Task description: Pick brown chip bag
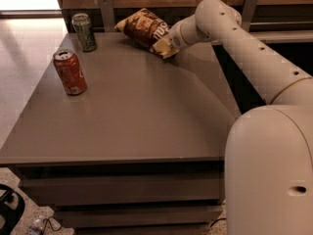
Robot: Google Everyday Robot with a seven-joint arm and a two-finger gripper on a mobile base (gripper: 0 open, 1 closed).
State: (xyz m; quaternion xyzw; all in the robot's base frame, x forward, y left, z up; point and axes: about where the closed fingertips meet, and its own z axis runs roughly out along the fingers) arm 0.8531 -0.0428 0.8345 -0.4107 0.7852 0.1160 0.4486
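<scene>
Camera view, nearest first: the robot's pale body (pixel 269 170) fills the lower right, and its arm (pixel 254 53) reaches across the grey surface (pixel 137 111). A red can (pixel 70 72) and, farther back, a green can (pixel 84 32) stand upright on the left, well apart from the arm's path. At the far edge lies the brown chip bag (pixel 144 28), tilted, its pale right end touching the claw (pixel 168 44), probably the chosen grip point. Whether the claw has closed on it I cannot tell.

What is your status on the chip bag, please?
Pincer at right end of bag. Bag near table back edge. Red can, green can off left, clear.
</scene>
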